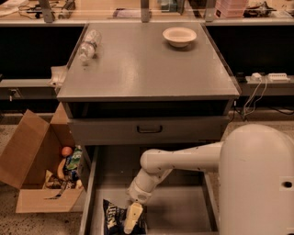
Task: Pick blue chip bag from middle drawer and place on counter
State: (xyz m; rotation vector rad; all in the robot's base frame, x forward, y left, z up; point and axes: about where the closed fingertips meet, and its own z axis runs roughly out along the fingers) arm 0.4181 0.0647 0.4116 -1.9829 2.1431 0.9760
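Dim workroom with a speckled floor [8, 222] and, along the back, a long tan worktop [105, 13] crowded with clutter, dark space underneath. Filling the lower right corner, the rounded white robot body [257, 183]. In the middle, a broad grey metal table [147, 69], matte and mostly bare, topping a cabinet of drawers. Just below its edge, a shut grey drawer front [193, 131] with a black handle. Under that, standing far out toward the camera, the middle drawer [183, 209], shallow, flat-floored and low-walled. On the floor to the left, an open cardboard box [27, 147] holding fruit and packets. From the body, a white arm [179, 158] reaching leftward and bending down into the drawer. At the drawer's front left, near the left wall, the blue chip bag [112, 215]: lying flat on the drawer floor, white lettering up, long axis seemingly across the drawer's width and a little skewed, lower part cut off by the frame edge. Overlapping the bag's right half in view, the pale pincer [133, 219], angled downward; cannot tell how far open, nor whether anything is gripped. Far back on the table, a clear plastic bottle [88, 44] on its side at left and a pale bowl [179, 36] at right, well apart.
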